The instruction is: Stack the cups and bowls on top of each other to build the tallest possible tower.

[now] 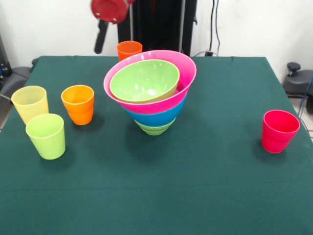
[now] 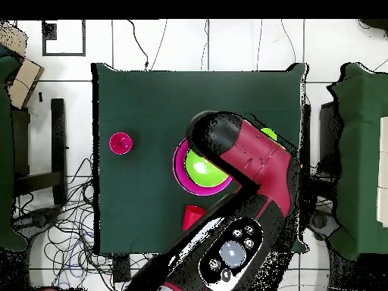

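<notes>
The tower [image 1: 155, 115] stands mid-table: a light green bowl at the bottom, a blue bowl [image 1: 157, 117], a pink bowl [image 1: 183, 81] and a small light green bowl [image 1: 144, 81] tilted inside it. Loose cups stand upright: pale yellow [image 1: 30, 102], lime green [image 1: 46, 136], orange [image 1: 78, 104], a second orange [image 1: 129, 49] behind the tower, and red [image 1: 279, 131]. The arm's red joint [image 1: 110, 10] and a black part [image 1: 100, 38] hang above the far table edge, apart from everything. Overhead, the arm [image 2: 250, 163] covers part of the tower [image 2: 198, 170]. The gripper's state does not show.
The green table [image 1: 205, 186] ends close behind the tower in the front view. Overhead, the red cup [image 2: 120, 142] stands alone on the left, and a reddish cup [image 2: 192, 217] sits beside the arm near the table's lower edge. Cables lie on the floor around the table.
</notes>
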{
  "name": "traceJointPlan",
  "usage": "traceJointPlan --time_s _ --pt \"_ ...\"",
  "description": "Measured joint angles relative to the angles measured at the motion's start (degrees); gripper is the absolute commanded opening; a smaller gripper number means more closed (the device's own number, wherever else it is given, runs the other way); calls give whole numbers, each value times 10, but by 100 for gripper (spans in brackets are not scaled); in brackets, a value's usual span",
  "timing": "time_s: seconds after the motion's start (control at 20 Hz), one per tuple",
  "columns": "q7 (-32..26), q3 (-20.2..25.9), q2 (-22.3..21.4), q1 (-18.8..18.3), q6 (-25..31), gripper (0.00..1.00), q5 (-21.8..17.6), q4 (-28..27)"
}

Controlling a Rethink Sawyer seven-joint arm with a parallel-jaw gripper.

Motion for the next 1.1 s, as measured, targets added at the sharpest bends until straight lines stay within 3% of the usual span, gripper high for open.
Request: traceJointPlan --time_s 0.6,1.1 --pt "0 4 -8 -29 -10 100 0 0" --pt "0 25 -8 -45 -61 100 -25 1"
